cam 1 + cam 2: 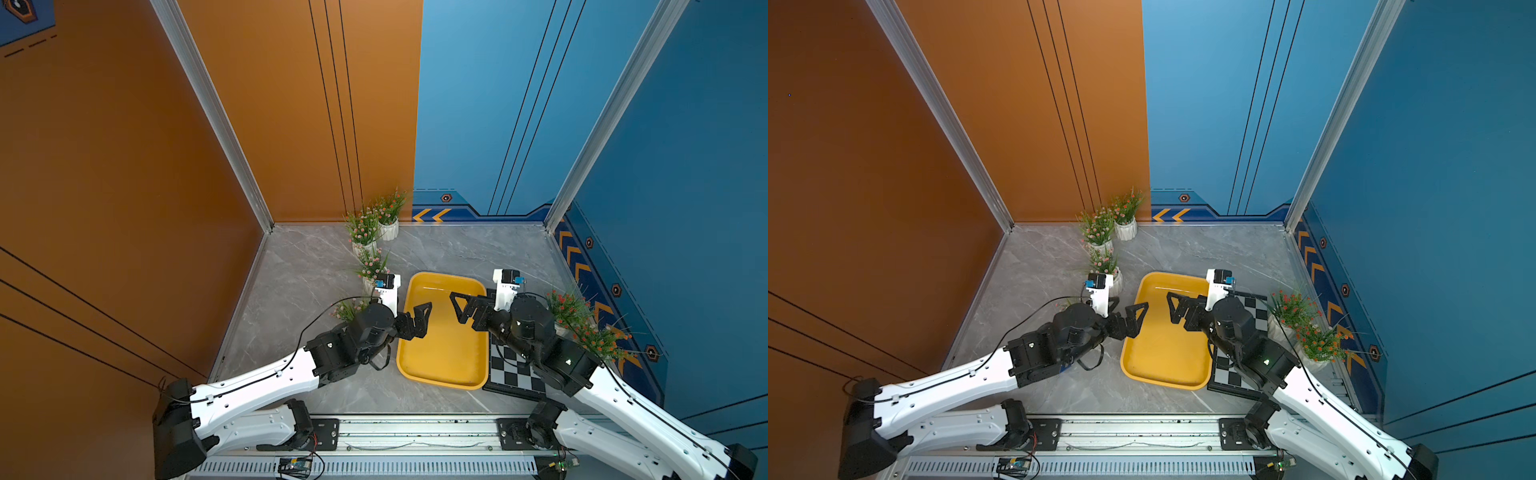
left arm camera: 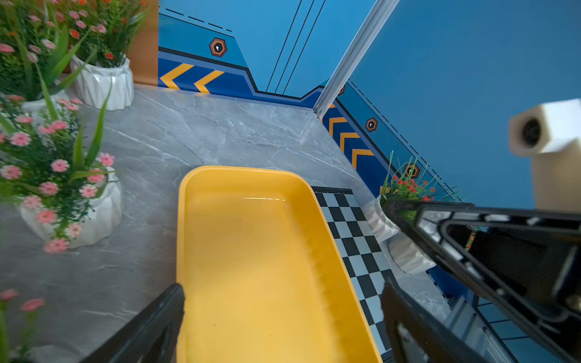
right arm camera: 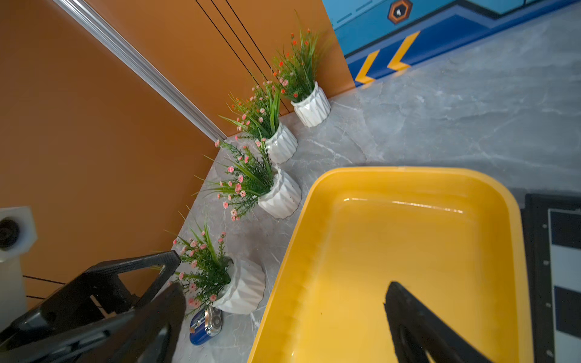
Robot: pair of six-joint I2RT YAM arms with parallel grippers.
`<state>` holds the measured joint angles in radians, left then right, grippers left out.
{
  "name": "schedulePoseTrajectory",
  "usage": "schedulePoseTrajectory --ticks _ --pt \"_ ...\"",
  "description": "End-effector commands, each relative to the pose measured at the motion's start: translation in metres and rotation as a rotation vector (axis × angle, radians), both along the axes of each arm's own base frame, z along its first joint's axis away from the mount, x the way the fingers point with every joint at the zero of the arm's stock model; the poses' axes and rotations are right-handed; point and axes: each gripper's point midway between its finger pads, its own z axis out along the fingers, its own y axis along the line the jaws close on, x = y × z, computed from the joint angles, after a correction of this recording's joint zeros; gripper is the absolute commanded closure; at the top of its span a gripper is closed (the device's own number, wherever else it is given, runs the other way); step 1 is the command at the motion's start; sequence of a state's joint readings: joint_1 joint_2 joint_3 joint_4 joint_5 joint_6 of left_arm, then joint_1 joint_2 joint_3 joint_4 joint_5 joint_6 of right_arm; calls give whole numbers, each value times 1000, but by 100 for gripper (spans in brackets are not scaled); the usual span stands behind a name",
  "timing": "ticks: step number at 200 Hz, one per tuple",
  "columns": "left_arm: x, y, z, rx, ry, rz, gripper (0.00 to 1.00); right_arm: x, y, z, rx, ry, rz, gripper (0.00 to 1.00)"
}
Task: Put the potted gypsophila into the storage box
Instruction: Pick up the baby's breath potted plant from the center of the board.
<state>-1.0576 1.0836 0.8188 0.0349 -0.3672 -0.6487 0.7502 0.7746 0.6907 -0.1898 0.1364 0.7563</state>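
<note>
Both the left hand (image 1: 423, 318) and the right hand (image 1: 457, 308) hover over the storage box (image 1: 446, 365), facing each other, with the arms reaching low and the forearms angled inward. Jaws on each stand wide, holding nothing. Box: glossy yellow plastic, rounded corners, raised rim. Pink-flowered potted gypsophila (image 3: 276, 195), in ribbed white pots, stand in a row on the grey marbled bench (image 1: 307, 282) outboard of the left hand, outside the box. Red-flowered pots (image 1: 567, 307) sit outboard of the right hand, beside the chequered board (image 1: 513, 370).
</note>
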Motion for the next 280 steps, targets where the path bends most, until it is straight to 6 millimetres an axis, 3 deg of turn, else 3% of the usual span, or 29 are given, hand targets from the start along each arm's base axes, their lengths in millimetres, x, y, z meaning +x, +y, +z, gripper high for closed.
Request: schedulePoseTrajectory --ticks 1,24,53,71,97,119,153,173,193,219,254,260,280 --pt "0 -10 22 -141 -26 0 2 -6 5 -17 82 78 -12 0" --pt "-1 -20 22 -176 -13 -41 2 -8 8 1 119 19 7 0" --pt "-6 -46 25 -137 -46 -183 2 -5 -9 -5 89 29 -73 0" --pt "4 -47 26 -46 -68 -174 2 1 -25 -3 9 27 -122 0" --pt "21 -34 30 61 -114 -109 2 1 -104 -2 -219 81 -417 0" --pt "32 -30 27 77 -125 -103 2 -15 -169 7 -351 132 -640 1" --pt "47 -30 11 89 -96 -130 2 -57 -259 18 -484 214 -969 0" --pt "54 -31 7 86 -80 -158 2 -89 -297 18 -495 262 -1145 0" --pt "62 -28 4 77 -60 -168 2 -122 -318 20 -461 282 -1288 0" --pt "74 -21 3 62 -36 -173 2 -154 -332 15 -428 325 -1432 0" --pt "93 -10 -1 50 2 -193 2 -175 -336 -18 -316 426 -1553 1" --pt "98 -10 11 35 -12 -197 2 -176 -335 -23 -298 442 -1559 2" --pt "110 -9 13 27 4 -213 2 -183 -338 -23 -272 453 -1611 4"
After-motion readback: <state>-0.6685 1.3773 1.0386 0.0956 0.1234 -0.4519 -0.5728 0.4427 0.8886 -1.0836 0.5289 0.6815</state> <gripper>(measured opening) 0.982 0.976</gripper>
